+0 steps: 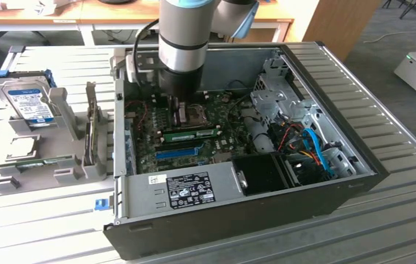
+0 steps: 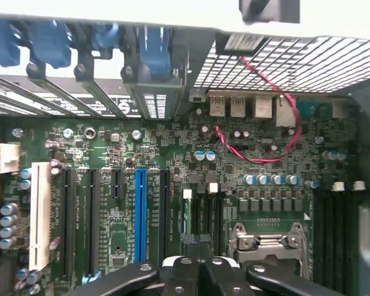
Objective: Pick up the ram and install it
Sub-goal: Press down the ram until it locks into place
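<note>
Inside the open computer case [image 1: 354, 181]: the robot arm [image 1: 183, 38] reached straight down over the green motherboard [image 1: 215, 140], beside the metal processor socket [image 1: 193, 115].
Gripper: the gripper [image 2: 197, 271] showed in the wrist view as black linkages at the edge of the picture; its fingers were drawn together, closed, and what they gripped, if anything, could not be made out.
Ram: one green ram stick [image 1: 190, 133] lay seated in a slot on the motherboard, just beside the processor socket and close under the arm.
Blue slot: a bright blue expansion slot [image 2: 140, 213] ran between black slots; a white slot [image 2: 40, 216] stood further along the same row.
Red wire: a thin red wire [image 2: 277, 132] looped across the board near the silver rear ports [image 2: 243, 106].
Hard drive: a silver hard drive [image 1: 32, 104] with a blue-and-white label stood upright in a grey holder [image 1: 57, 137] on the table [image 1: 39, 220], at the exterior view's left, well apart from the case.
Writing: a white label [image 1: 193, 190] with black marks sat on the power supply [image 1: 178, 192]; its text was too small to read.
</note>
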### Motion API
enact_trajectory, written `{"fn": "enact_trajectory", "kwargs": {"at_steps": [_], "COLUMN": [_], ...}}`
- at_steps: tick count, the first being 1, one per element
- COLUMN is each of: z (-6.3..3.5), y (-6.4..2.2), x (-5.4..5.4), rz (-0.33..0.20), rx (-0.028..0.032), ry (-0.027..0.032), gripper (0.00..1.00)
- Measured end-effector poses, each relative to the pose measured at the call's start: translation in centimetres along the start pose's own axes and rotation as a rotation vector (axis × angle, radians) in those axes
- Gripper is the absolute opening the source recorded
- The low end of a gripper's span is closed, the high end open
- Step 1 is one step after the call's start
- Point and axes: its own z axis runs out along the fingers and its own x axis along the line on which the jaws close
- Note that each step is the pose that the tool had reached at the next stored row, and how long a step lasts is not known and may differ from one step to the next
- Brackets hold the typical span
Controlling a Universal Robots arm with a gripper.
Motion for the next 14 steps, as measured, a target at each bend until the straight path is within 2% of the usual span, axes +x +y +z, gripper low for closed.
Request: {"fn": "enact_trajectory", "kwargs": {"at_steps": [14], "z": [-4.55], "y": [0.18], "x": [-0.4], "rz": [0.0], "rx": [-0.0004], "ry": [0.0028], "gripper": [0.11]}}
